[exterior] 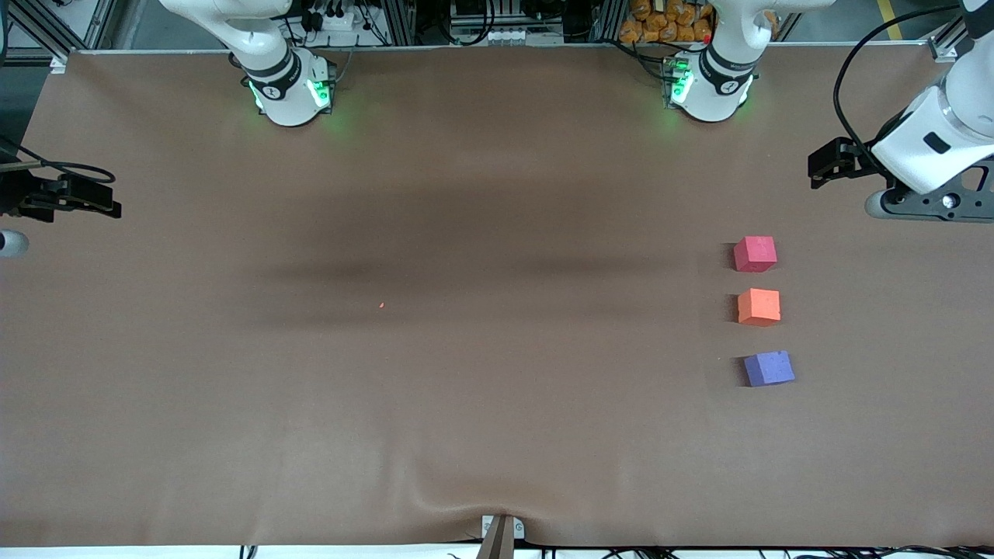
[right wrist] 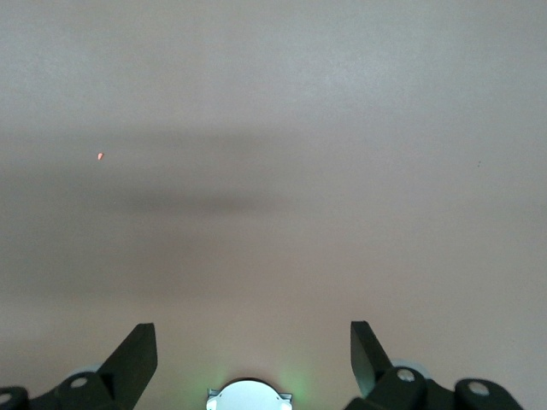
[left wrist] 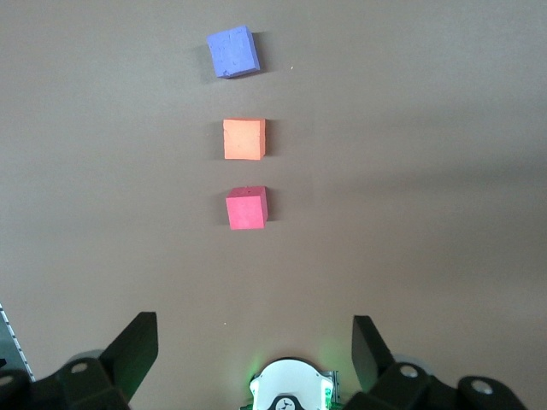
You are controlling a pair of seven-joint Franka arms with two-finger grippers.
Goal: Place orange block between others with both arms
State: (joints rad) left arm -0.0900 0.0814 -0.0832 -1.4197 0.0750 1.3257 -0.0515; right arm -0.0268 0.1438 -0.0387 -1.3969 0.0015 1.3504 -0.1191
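The orange block (exterior: 759,306) (left wrist: 244,138) sits on the brown table toward the left arm's end. It lies between the others in one line with small gaps: the pinkish-red cube (exterior: 755,254) (left wrist: 246,208) farther from the front camera, the purple-blue cube (exterior: 769,368) (left wrist: 232,52) nearer to it. My left gripper (exterior: 825,164) (left wrist: 255,329) hangs open and empty in the air near its end of the table, clear of the cubes. My right gripper (exterior: 93,198) (right wrist: 254,335) waits open and empty over the right arm's end, with no cube in its view.
A tiny orange speck (exterior: 381,304) (right wrist: 100,156) lies on the brown table cover (exterior: 497,435) near its middle. The arm bases (exterior: 291,89) (exterior: 710,85) glow green along the edge farthest from the front camera. A bracket (exterior: 501,532) sticks up at the nearest edge.
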